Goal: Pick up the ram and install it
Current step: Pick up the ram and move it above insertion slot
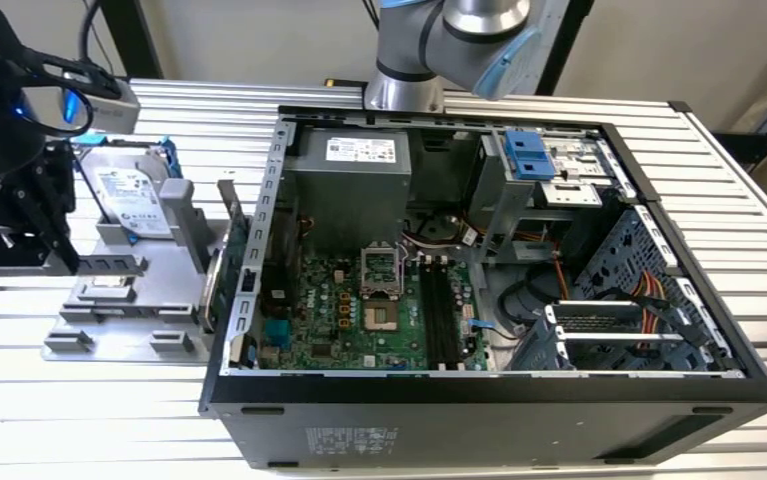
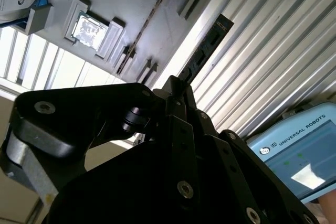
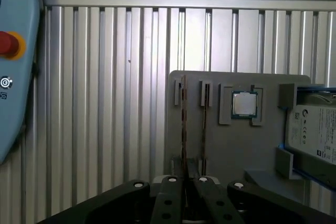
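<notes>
The ram (image 2: 207, 48) is a slim dark board sticking out from between my fingertips over the ribbed table. In the first wrist view the ram (image 3: 183, 124) appears edge-on as a thin line running up from the fingers across the grey holder plate (image 3: 226, 145). My gripper (image 2: 176, 85) (image 3: 184, 179) is shut on it. The exterior view has the black gripper (image 1: 50, 255) at its left, raised over the holder plate (image 1: 130, 320) beside the open computer case.
The open computer case (image 1: 490, 395) lies in the middle, its motherboard (image 1: 356, 310) facing up with long memory slots (image 1: 439, 320). The holder plate also carries a small square CPU chip (image 3: 244, 103) and a hard drive in a blue frame (image 1: 130, 195). A teach pendant (image 3: 16, 77) lies nearby.
</notes>
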You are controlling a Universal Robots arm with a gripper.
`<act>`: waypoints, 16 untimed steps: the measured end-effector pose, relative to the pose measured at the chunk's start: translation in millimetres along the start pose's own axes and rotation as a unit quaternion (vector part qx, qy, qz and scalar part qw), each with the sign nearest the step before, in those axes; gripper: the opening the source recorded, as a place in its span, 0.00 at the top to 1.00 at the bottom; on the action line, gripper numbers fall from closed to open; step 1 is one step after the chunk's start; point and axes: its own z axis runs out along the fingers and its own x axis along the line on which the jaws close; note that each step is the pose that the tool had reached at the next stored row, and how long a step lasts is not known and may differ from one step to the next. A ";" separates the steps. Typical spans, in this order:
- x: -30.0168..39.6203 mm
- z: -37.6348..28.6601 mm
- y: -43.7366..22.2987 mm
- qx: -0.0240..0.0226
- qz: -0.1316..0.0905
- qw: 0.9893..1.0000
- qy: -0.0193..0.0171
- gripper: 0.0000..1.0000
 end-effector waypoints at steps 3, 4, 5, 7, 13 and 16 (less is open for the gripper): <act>0.0 -0.8 0.0 0.000 0.000 1.000 0.000 1.00; 0.0 -1.0 0.1 0.000 0.000 1.000 0.000 1.00; 0.0 -1.3 0.0 0.000 0.000 1.000 0.000 1.00; 0.0 -1.8 0.1 0.000 0.000 1.000 0.000 1.00; 0.1 -3.9 0.1 0.000 0.000 1.000 0.000 1.00; 0.1 -6.5 0.2 0.000 0.000 1.000 0.000 1.00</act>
